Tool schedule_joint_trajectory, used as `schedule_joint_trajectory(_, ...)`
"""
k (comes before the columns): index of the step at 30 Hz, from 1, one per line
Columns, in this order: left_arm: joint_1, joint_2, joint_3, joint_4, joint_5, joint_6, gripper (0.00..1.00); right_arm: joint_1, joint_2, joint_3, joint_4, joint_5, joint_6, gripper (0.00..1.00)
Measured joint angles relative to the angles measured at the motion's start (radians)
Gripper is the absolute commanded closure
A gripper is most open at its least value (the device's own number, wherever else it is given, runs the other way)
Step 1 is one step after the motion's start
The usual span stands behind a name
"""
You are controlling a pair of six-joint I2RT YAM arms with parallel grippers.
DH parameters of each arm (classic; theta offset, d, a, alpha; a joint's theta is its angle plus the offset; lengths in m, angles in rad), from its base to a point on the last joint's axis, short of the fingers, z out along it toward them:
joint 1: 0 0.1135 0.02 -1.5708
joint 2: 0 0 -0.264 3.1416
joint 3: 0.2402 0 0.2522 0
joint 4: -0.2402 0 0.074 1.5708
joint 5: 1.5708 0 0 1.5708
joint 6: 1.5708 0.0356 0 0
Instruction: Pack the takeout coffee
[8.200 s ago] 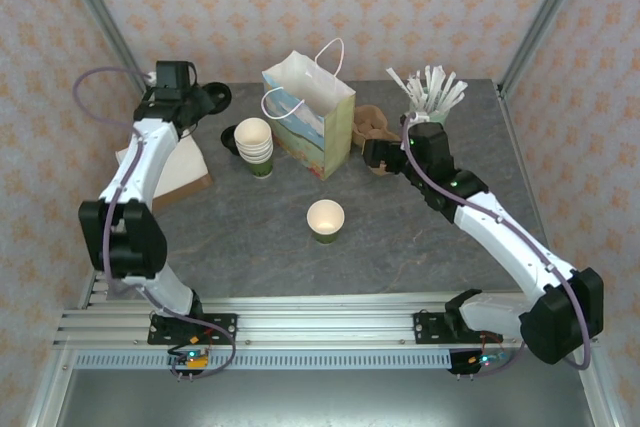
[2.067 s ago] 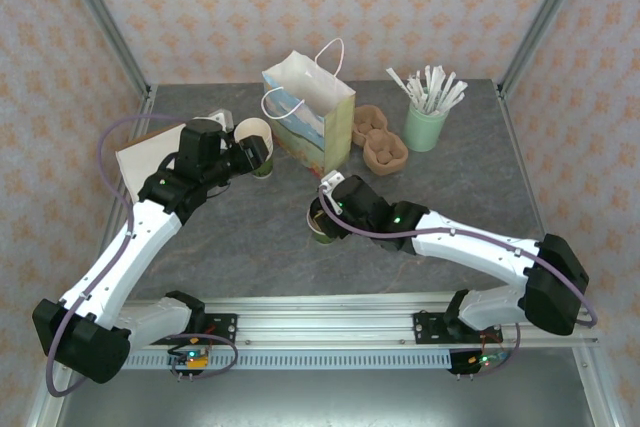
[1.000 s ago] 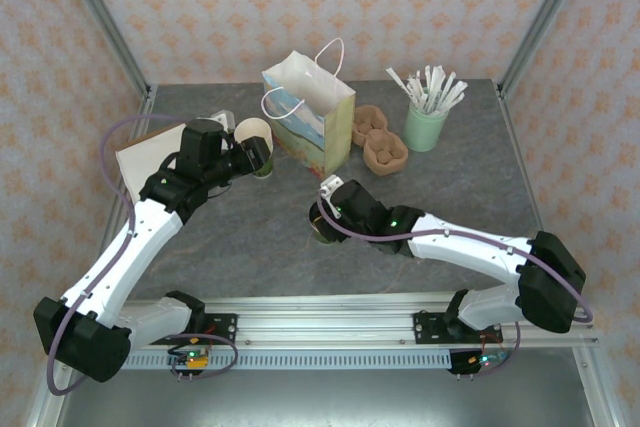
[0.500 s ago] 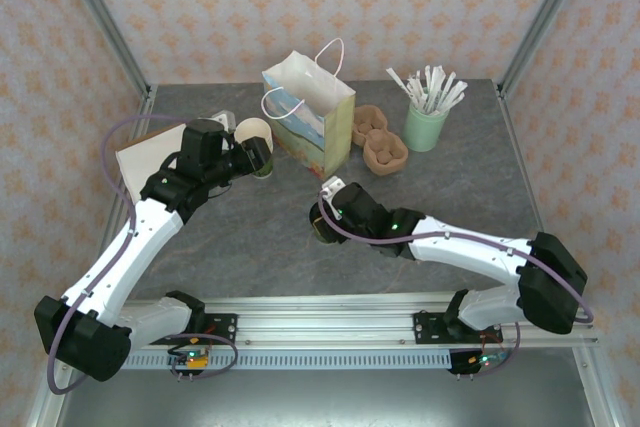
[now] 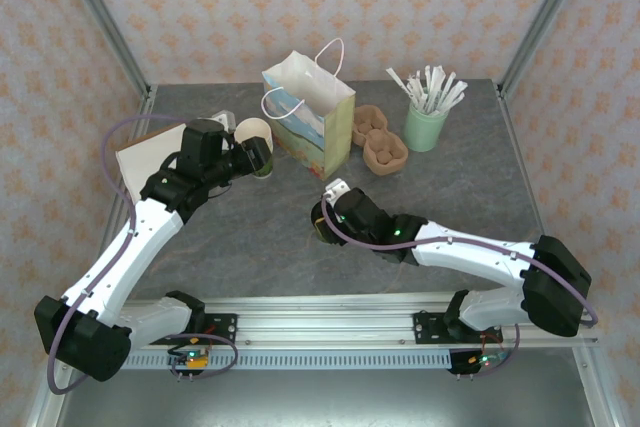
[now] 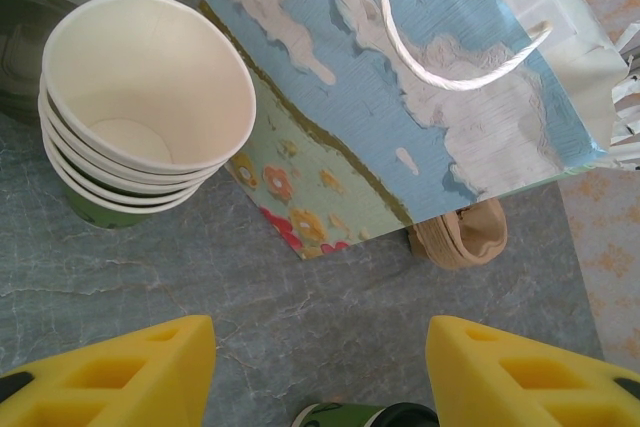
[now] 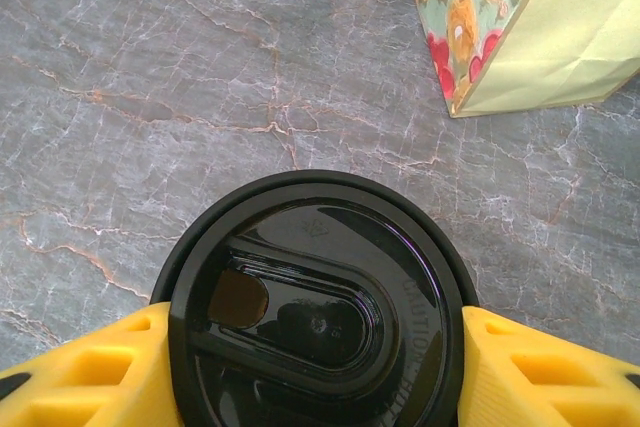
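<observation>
At the middle of the table (image 5: 470, 187), on the near side of the bag (image 5: 312, 122), stands the coffee (image 7: 318, 319). My right jaws, about half closed, press on either side of its black lid (image 7: 400, 277). My left jaws are spread and hold nothing, beside the cups (image 6: 140, 97). My hold looks to be on the lid rim alone, so a lift may pop the lid off. The coffee may also clip the bag's edge and tip. The coffee stands upright, long axis vertical, lid up.
</observation>
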Motion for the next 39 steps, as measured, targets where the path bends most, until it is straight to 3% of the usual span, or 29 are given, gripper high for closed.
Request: schedule_joint_trajectory(39, 0.0, 0.018, 0.0, 0.005, 0.019, -0.018, 0.41, 0.089, 0.094, 0.056, -0.039, 0.198, 0.164, 0.43)
